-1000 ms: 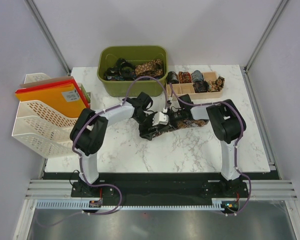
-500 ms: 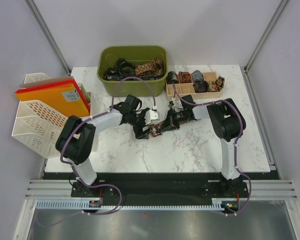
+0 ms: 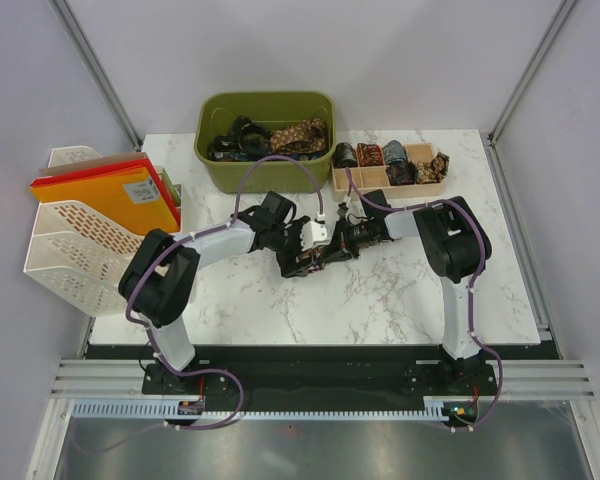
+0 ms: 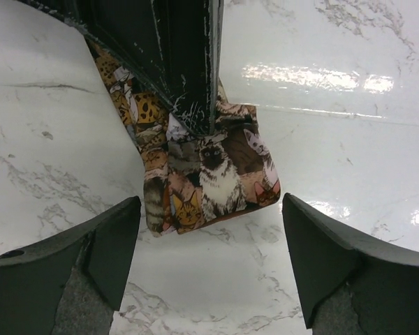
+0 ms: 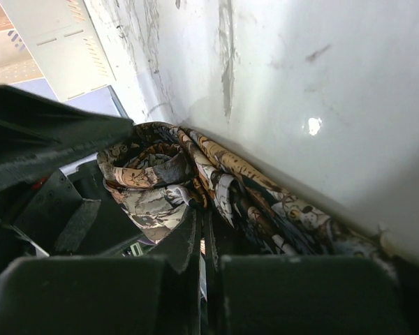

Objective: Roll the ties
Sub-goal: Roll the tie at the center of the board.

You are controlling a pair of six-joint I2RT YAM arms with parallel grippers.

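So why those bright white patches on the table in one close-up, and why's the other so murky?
Left wrist view: light glares off the glossy marble table, yet the cat-print tie is sharp. Right wrist view: dim, crowded by the dark fingers of the right gripper. Top view: evenly lit, soft shadows.

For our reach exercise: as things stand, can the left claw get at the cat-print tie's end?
Probably yes. The left claw is open with the tie end lying on the table between its fingers; only the right claw, shut on the tie just beyond, crowds it.
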